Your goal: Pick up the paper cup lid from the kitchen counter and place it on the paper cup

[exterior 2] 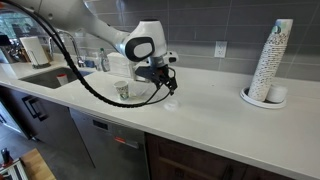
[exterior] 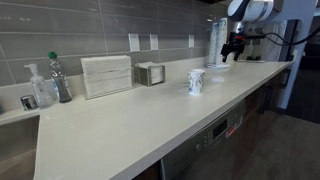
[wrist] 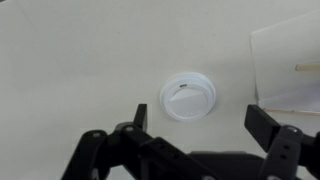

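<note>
The paper cup lid (wrist: 188, 96), small, round and white, lies flat on the off-white kitchen counter (wrist: 70, 60). In the wrist view it is just ahead of and between my open fingers. My gripper (wrist: 200, 122) hovers above it, empty and not touching it. In both exterior views the gripper (exterior 2: 168, 85) (exterior: 235, 48) hangs low over the counter (exterior 2: 210, 115). The lid shows faintly under it (exterior 2: 172, 104). The paper cup (exterior 2: 122, 91) (exterior: 196, 81) stands upright and uncovered a short way from the gripper.
A tall stack of patterned cups (exterior 2: 272, 58) (exterior: 214, 40) stands on a white dish by the wall. A pale box (exterior: 106, 75), a small holder (exterior: 151, 73), bottles (exterior: 58, 78) and a sink (exterior 2: 45, 75) sit further along. A pale sheet (wrist: 290, 60) lies beside the lid.
</note>
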Action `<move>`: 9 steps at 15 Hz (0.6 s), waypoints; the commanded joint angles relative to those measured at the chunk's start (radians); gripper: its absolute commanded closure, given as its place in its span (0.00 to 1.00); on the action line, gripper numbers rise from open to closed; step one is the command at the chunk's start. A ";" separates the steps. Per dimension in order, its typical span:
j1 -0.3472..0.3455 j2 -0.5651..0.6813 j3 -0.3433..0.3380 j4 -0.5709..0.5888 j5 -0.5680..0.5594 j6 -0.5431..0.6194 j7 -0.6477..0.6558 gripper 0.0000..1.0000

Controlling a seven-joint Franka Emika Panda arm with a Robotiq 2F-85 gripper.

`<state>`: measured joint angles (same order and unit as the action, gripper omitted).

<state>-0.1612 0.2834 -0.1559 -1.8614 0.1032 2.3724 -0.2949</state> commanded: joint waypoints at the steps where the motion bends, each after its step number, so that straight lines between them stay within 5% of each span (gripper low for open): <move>1: -0.020 -0.001 0.021 0.003 -0.009 -0.002 0.006 0.00; 9: -0.019 0.087 0.036 0.102 -0.026 -0.054 -0.006 0.00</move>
<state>-0.1616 0.3047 -0.1434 -1.8335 0.0900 2.3476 -0.2963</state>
